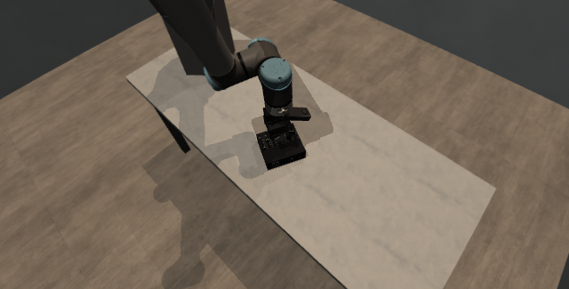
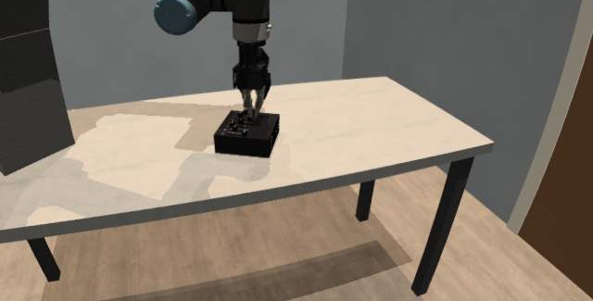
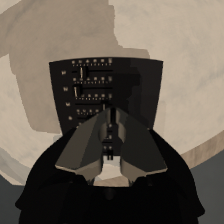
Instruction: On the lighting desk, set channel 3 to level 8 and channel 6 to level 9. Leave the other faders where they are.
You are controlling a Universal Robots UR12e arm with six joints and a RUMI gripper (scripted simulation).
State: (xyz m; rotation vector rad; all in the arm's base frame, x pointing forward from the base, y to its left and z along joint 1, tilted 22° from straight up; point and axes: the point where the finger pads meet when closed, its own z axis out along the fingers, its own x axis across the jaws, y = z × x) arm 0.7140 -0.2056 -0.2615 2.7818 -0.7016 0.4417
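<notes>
The lighting desk (image 1: 286, 157) (image 2: 242, 146) (image 3: 149, 80) is a black box on the table, with several fader rows and small pale marks on its top. In the wrist view the topmost fader knob (image 3: 83, 72) and the second knob (image 3: 77, 91) stand towards the left ends of their slots. A third knob (image 3: 104, 106) stands further right, just beside the fingertips. The channel labels are too small to read. My gripper (image 2: 253, 117) (image 3: 113, 108) is shut with nothing seen between its fingers. It points down, tips at the desk's top; contact is unclear. The fingers hide the lower rows.
The pale table (image 1: 378, 191) (image 2: 371, 120) carries the desk, with its long edge beyond the desk's side. A dark panelled block (image 2: 28, 120) stands at the left in the exterior view. The arm (image 1: 191, 27) reaches over the table.
</notes>
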